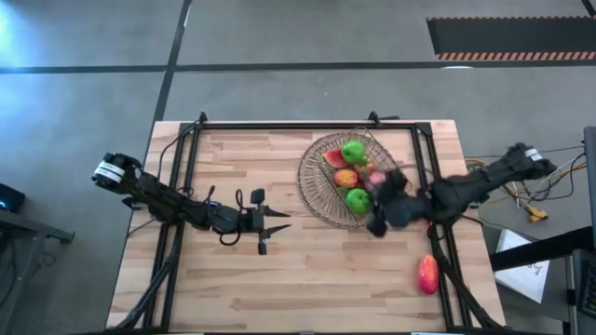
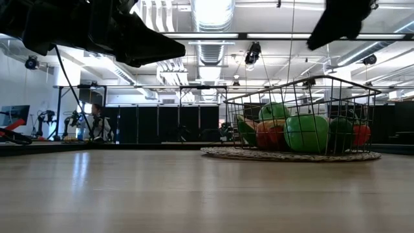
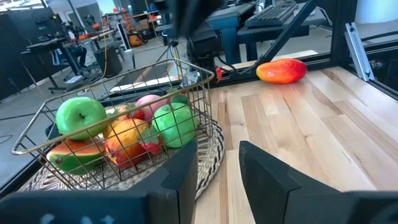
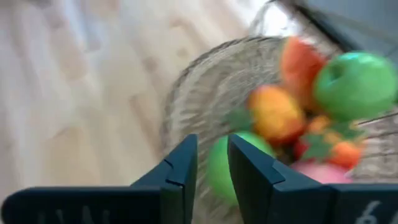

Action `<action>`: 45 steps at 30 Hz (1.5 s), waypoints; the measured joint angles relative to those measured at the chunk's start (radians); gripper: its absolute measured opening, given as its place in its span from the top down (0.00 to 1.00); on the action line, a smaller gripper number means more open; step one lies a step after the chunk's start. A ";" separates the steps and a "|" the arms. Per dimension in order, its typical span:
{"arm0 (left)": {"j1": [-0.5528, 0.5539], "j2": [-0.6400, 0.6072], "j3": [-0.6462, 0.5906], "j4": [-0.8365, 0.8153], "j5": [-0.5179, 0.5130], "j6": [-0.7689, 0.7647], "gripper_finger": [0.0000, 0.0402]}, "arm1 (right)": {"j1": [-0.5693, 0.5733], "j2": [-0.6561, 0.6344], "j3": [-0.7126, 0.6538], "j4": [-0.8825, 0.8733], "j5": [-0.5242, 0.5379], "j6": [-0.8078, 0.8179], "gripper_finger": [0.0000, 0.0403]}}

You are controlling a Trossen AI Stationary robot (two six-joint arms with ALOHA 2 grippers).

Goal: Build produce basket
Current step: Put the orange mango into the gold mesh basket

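The wire basket (image 1: 365, 138) stands on a round woven mat (image 1: 310, 197) at the far right of the table. It holds two green apples (image 1: 354, 152) (image 1: 357, 198), an orange-yellow piece (image 1: 345, 177), a red slice (image 1: 333, 158) and a pink piece (image 1: 375, 177). A red-and-yellow fruit (image 1: 426, 274) lies on the table near the right edge. My right gripper (image 1: 380, 221) hovers over the basket's near right rim; in its wrist view (image 4: 212, 155) the fingers stand a narrow gap apart with nothing between them. My left gripper (image 1: 277, 228) waits open at mid-table, pointing at the basket (image 3: 124, 87).
Bare wood lies left of and in front of the mat. The black frame rails (image 1: 438, 186) run along the table's far and right sides. The red-and-yellow fruit (image 3: 283, 70) lies close to the right rail. The basket's wires (image 2: 304, 97) rise well above the fruit.
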 joint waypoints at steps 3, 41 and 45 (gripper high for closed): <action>0.000 0.000 0.000 0.000 0.000 -0.001 0.75 | 0.144 0.064 0.052 -0.083 0.024 0.144 0.85; 0.000 0.000 -0.002 -0.020 0.000 0.000 0.75 | 0.512 0.508 0.019 -0.425 -0.898 1.090 0.27; 0.000 0.000 -0.002 -0.020 0.000 0.000 0.75 | 0.512 0.506 -0.020 -0.373 -0.917 1.094 0.17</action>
